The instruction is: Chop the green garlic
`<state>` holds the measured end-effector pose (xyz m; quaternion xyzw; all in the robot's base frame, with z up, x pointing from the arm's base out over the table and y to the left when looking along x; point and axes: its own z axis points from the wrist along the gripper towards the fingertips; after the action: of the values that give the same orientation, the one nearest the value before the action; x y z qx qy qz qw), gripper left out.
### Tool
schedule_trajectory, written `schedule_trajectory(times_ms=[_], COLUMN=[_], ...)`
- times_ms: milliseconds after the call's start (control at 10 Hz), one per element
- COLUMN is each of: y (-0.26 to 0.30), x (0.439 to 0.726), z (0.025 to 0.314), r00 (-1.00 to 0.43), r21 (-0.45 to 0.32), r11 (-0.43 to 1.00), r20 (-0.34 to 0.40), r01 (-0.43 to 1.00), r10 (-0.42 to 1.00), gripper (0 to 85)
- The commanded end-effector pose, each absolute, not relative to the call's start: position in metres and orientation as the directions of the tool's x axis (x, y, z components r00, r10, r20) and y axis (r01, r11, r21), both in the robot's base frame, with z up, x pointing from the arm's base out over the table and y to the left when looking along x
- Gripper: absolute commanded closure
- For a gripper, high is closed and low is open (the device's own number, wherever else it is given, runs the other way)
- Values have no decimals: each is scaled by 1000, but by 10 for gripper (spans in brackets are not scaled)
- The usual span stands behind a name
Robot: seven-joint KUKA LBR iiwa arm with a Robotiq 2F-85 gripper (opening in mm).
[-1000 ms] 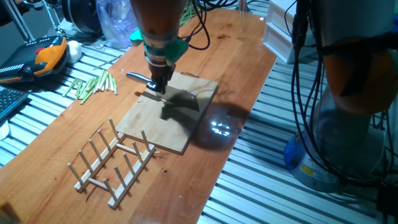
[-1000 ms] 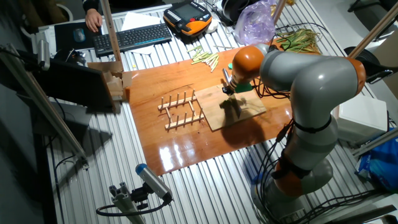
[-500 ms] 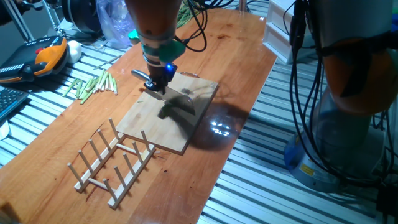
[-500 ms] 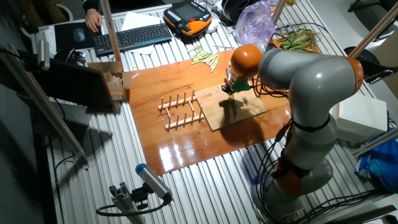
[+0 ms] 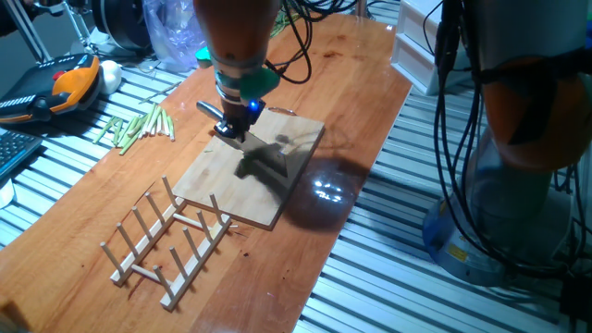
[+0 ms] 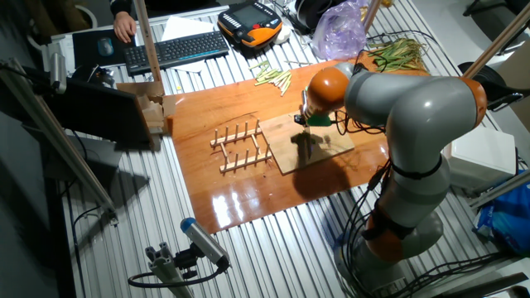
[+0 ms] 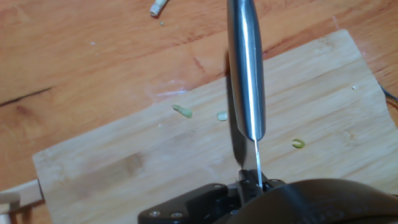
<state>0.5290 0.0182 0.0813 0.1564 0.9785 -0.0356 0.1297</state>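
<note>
My gripper [image 5: 235, 126] hangs over the far left corner of the wooden cutting board [image 5: 277, 148], shut on a steel knife [image 7: 245, 68]. In the hand view the knife runs straight up the frame from my gripper [image 7: 252, 180], held just above the board [image 7: 124, 162]. The green garlic shows as a few short green bits on the board: one [image 7: 182, 111] left of the blade, a pale one [image 7: 222, 116] beside the blade, and a curled one [image 7: 298, 144] to the right. In the other fixed view my gripper [image 6: 305, 122] is above the board [image 6: 327, 149].
A bundle of pale-green stalks [image 5: 139, 125] lies on the table left of the board. A wooden dish rack [image 5: 171, 240] stands near the board's front corner. A leafy green bunch [image 6: 397, 51] lies at the far end of the table. A stray stalk piece [image 7: 158, 6] rests on the table.
The gripper with the knife has turned slightly in place. The board and the green bits have stayed put.
</note>
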Motion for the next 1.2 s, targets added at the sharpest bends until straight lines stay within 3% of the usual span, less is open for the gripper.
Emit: schedule_trajectory(times_ms=[0,500,700,1100], y=[20,34,38,36], x=[528,547,548,541], z=[79,67,75,101], r00=[-913,-872,-881,-945], r21=[-25,-11,-20,-57], r11=[948,933,933,960], r20=[-277,-360,-338,-203], r01=[317,359,360,274], r10=[298,332,332,257], gripper=[850,850,850,850])
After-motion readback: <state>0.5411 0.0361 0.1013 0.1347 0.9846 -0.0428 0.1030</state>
